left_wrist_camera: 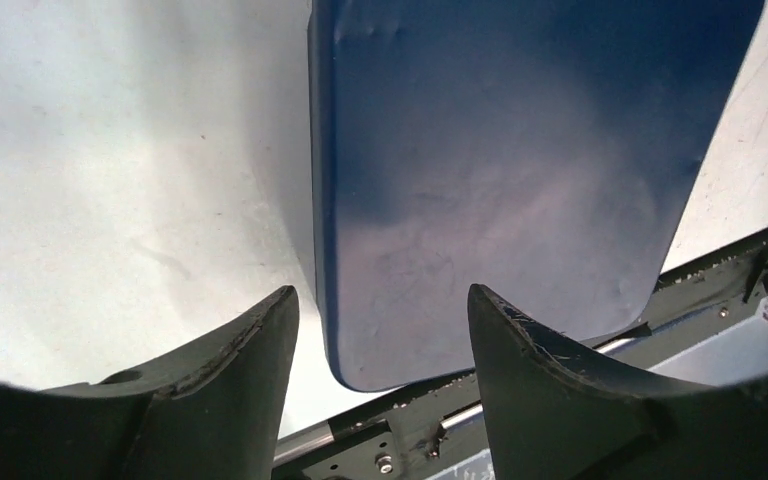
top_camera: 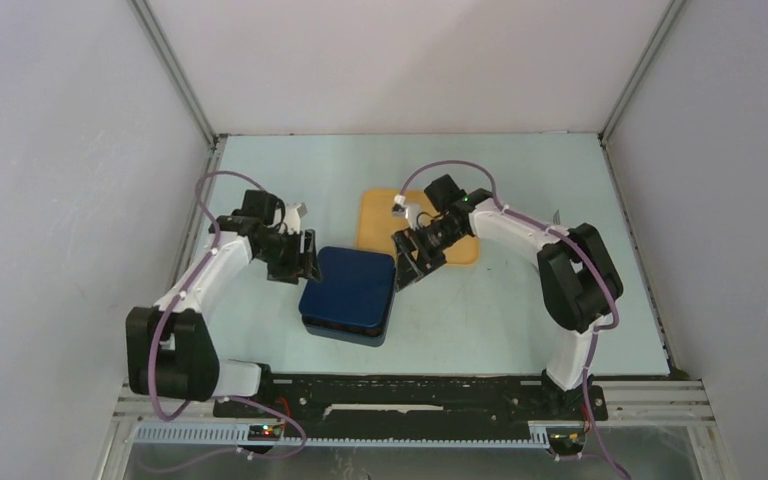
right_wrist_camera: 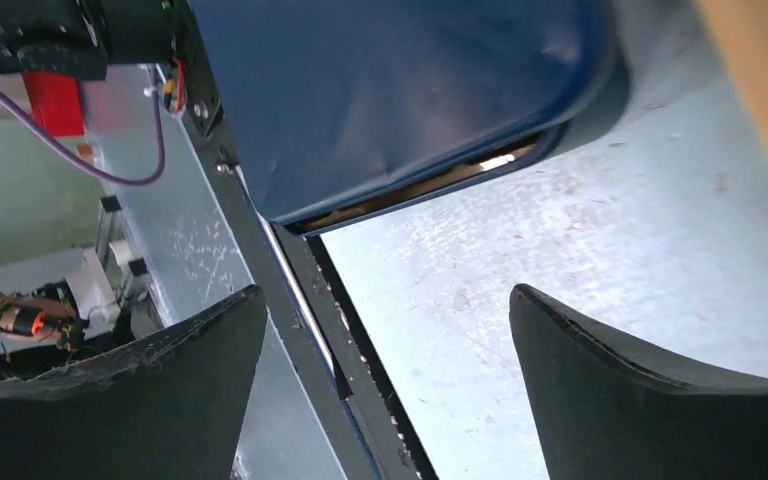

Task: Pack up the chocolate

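Two spread-fingered grippers flank the dark blue box (top_camera: 348, 293) at the middle of your table (top_camera: 500, 310). Your left gripper (top_camera: 303, 262) stands at the box's far left corner, released and holding nothing. Your right gripper (top_camera: 409, 262) stands at the far right corner, likewise released, just near of the orange board (top_camera: 376, 222). The lid (right_wrist_camera: 390, 90) covers the box, and a brown sliver shows under one edge. The chocolate is hidden from you in every view, so its place cannot be told.
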You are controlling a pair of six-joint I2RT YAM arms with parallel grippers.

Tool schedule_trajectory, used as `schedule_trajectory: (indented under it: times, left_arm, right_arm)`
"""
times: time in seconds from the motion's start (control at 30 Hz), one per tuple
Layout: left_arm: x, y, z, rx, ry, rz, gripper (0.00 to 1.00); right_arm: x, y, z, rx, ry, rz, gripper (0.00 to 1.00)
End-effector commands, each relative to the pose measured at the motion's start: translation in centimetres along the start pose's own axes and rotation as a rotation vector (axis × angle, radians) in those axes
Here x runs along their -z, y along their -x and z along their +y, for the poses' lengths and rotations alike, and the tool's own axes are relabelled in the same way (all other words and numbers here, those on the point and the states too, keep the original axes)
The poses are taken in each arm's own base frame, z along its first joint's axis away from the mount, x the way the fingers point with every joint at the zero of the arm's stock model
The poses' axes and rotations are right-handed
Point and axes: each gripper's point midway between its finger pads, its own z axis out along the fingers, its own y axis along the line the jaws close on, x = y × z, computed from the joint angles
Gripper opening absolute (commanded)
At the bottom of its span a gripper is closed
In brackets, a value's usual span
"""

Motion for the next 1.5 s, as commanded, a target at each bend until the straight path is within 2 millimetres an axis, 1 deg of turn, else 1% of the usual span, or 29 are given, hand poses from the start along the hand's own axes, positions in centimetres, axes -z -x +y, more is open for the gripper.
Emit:
schedule_trajectory:
  times: [0.0, 0.03, 0.07, 0.1, 0.13, 0.2, 0.27, 0.33, 0.43, 0.5, 0.57, 0.63, 0.7, 0.8, 0.83, 0.93, 1.07, 1.1, 1.2, 1.27, 1.3, 1.37, 1.47]
  left_arm:
    - [-1.5, 0.7, -0.7, 0.023, -0.068, 0.057, 0.67]
    - [-1.8, 0.5, -1.2, 0.03, -0.11, 0.086, 0.65]
    - [-2.2, 0.0, -2.0, 0.044, -0.16, 0.121, 0.65]
    - [-1.4, 0.0, -2.9, 0.034, -0.2, 0.105, 0.64]
    - [-2.4, -0.7, -3.0, 0.056, -0.224, 0.158, 0.64]
    - [-2.4, -1.2, -3.9, 0.067, -0.282, 0.17, 0.64]
    - [-2.1, -1.6, -4.7, 0.089, -0.332, 0.181, 0.65]
    - [-1.8, -1.9, -5.6, 0.11, -0.385, 0.193, 0.65]
    - [-2.0, -1.5, -5.8, 0.117, -0.398, 0.194, 0.65]
    - [-2.4, -1.1, -5.9, 0.121, -0.405, 0.202, 0.65]
    - [-2.7, -0.7, -6.1, 0.124, -0.419, 0.211, 0.65]
    - [-3.0, -0.6, -6.3, 0.114, -0.418, 0.222, 0.64]
    - [-3.1, -0.6, -6.5, 0.098, -0.407, 0.232, 0.64]
    - [-3.1, -0.7, -5.9, 0.084, -0.358, 0.228, 0.63]
    - [-3.1, -0.7, -5.6, 0.077, -0.328, 0.216, 0.63]
    - [-2.6, -0.6, -3.5, 0.045, -0.186, 0.174, 0.64]
    - [-0.8, 0.9, -1.8, -0.003, -0.048, 0.057, 0.64]
    - [-0.5, 1.3, -1.4, -0.012, -0.02, 0.029, 0.64]
    - [-0.6, 2.4, -0.8, -0.012, 0.016, -0.031, 0.64]
    - [-1.3, 3.1, -0.6, -0.006, 0.02, -0.044, 0.63]
    - [-1.6, 3.4, -0.4, -0.004, 0.024, -0.045, 0.62]
    - [-2.3, 4.1, -0.3, -0.009, 0.017, -0.05, 0.59]
    - [-3.3, 4.4, -0.4, -0.005, -0.005, -0.065, 0.57]
  right_arm:
    - [-2.4, -1.5, 0.8, 0.027, 0.034, 0.03, 0.95]
    - [-2.9, -1.7, 1.4, 0.005, 0.076, 0.037, 0.99]
    - [-3.4, -2.0, 1.8, -0.021, 0.116, 0.045, 1.0]
    - [-3.9, -2.2, 2.2, -0.042, 0.152, 0.055, 1.0]
    - [-4.3, -2.2, 2.4, -0.052, 0.174, 0.061, 1.0]
    - [-5.0, -2.2, 2.6, -0.076, 0.205, 0.069, 1.0]
    - [-5.3, -1.5, 2.9, -0.104, 0.255, 0.06, 1.0]
    - [-5.2, -0.3, 2.7, -0.11, 0.28, 0.041, 1.0]
    - [-4.5, 2.4, 1.0, -0.119, 0.262, 0.0, 1.0]
    - [-3.2, 4.3, -0.8, -0.143, 0.248, -0.026, 1.0]
    - [-2.2, 5.3, -2.2, -0.155, 0.235, -0.04, 1.0]
    - [-1.2, 5.8, -3.1, -0.171, 0.229, -0.061, 1.0]
    - [-0.5, 5.6, -3.5, -0.184, 0.226, -0.07, 1.0]
    - [0.1, 4.1, -3.7, -0.165, 0.185, -0.075, 1.0]
    - [0.4, 3.8, -3.5, -0.145, 0.166, -0.08, 1.0]
    - [1.3, 3.1, -3.2, -0.073, 0.082, -0.102, 1.0]
    - [2.3, 3.2, -3.2, -0.025, -0.038, -0.131, 1.0]
    - [2.3, 3.3, -3.3, -0.021, -0.065, -0.134, 0.98]
    - [1.4, 2.9, -2.9, -0.003, -0.081, -0.109, 0.93]
    - [0.4, 2.3, -3.6, -0.003, -0.136, -0.077, 0.89]
    - [-0.2, 2.0, -4.1, 0.0, -0.168, -0.056, 0.85]
    - [-0.9, 1.6, -4.8, -0.001, -0.219, -0.025, 0.8]
    - [-1.9, 1.3, -4.5, 0.008, -0.205, 0.009, 0.73]
